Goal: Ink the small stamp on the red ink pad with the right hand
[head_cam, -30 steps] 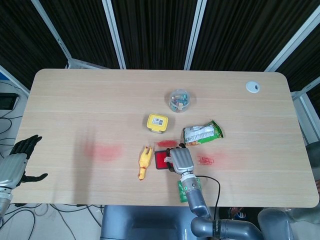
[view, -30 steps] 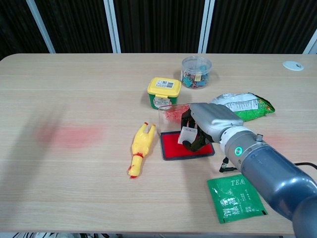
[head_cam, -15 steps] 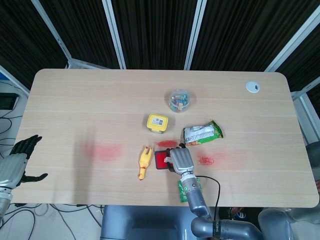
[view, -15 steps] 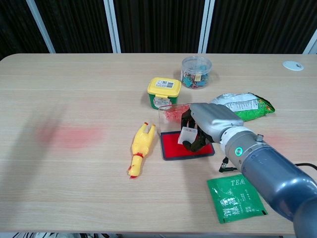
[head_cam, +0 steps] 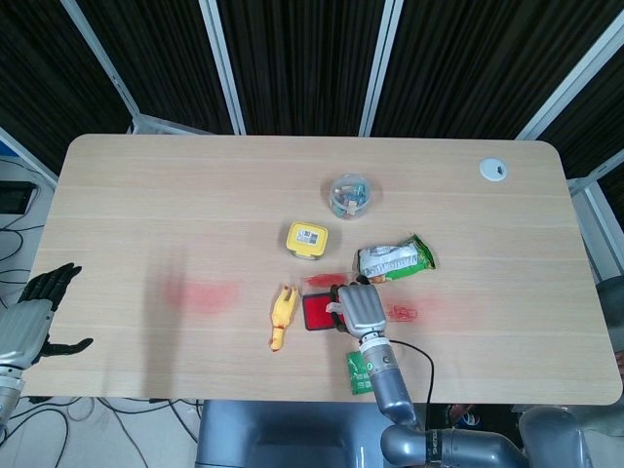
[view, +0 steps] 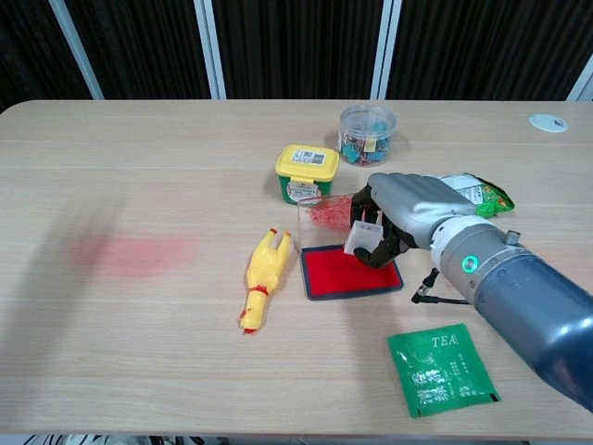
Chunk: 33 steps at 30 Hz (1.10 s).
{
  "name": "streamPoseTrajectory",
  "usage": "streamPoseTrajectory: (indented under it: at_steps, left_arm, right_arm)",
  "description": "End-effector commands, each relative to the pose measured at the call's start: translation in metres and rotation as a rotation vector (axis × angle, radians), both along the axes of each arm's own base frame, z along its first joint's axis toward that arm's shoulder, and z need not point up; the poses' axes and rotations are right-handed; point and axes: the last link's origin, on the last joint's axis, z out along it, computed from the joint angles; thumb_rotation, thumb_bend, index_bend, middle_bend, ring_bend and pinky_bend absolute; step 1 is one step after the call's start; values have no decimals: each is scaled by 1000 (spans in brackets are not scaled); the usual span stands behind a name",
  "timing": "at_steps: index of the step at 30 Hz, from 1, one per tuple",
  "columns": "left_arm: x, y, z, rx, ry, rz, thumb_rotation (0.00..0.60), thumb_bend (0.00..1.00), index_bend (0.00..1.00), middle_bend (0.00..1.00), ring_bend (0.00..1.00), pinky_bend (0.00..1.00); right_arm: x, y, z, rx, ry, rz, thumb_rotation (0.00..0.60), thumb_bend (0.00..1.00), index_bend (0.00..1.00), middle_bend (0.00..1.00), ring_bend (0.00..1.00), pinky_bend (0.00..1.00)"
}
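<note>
The red ink pad [view: 347, 274] lies open in its black tray at the table's front centre, its clear lid [view: 323, 212] standing up at the back edge. My right hand [view: 405, 215] hovers over the pad's right rear corner and pinches the small white stamp [view: 364, 237], which hangs tilted just above the red surface. In the head view the right hand [head_cam: 358, 307] covers the stamp and the right part of the ink pad [head_cam: 316, 312]. My left hand [head_cam: 27, 325] hangs off the table's left edge, fingers spread, holding nothing.
A yellow rubber chicken [view: 262, 277] lies just left of the pad. Behind it stand a yellow-lidded tub [view: 308, 171] and a clear jar of clips [view: 366, 133]. A green snack bag [view: 466, 194] lies behind my right hand; a green tea sachet [view: 441, 370] and black cable [view: 447, 298] lie in front.
My right hand has risen and shifted right with the stamp, lifting it off the red pad surface. The left hand has not moved.
</note>
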Motion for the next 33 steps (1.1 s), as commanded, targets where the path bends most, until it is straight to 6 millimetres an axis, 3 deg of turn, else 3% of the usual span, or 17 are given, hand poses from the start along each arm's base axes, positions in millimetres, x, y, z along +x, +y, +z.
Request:
streamPoseTrajectory:
  at_steps: [1, 14, 22, 33]
  left_arm:
    - [0, 0, 0, 2, 2, -1, 600, 0, 0, 0, 0, 0]
    - [1, -1, -1, 6, 10, -4, 600, 0, 0, 0, 0, 0]
    - [0, -1, -2, 9, 10, 0, 600, 0, 0, 0, 0, 0]
    - [1, -2, -2, 6, 5, 3, 600, 0, 0, 0, 0, 0]
  right_arm:
    - [-10, -3, 11, -22, 16, -21, 600, 574, 727, 607, 488, 295]
    - [-60, -9, 48, -73, 66, -89, 600, 573, 727, 606, 488, 339]
    - [-83, -5, 53, -70, 77, -121, 600, 573, 727, 601, 488, 339]
    - [-93, -1, 46, -64, 78, -134, 600, 547, 726, 563, 442, 338]
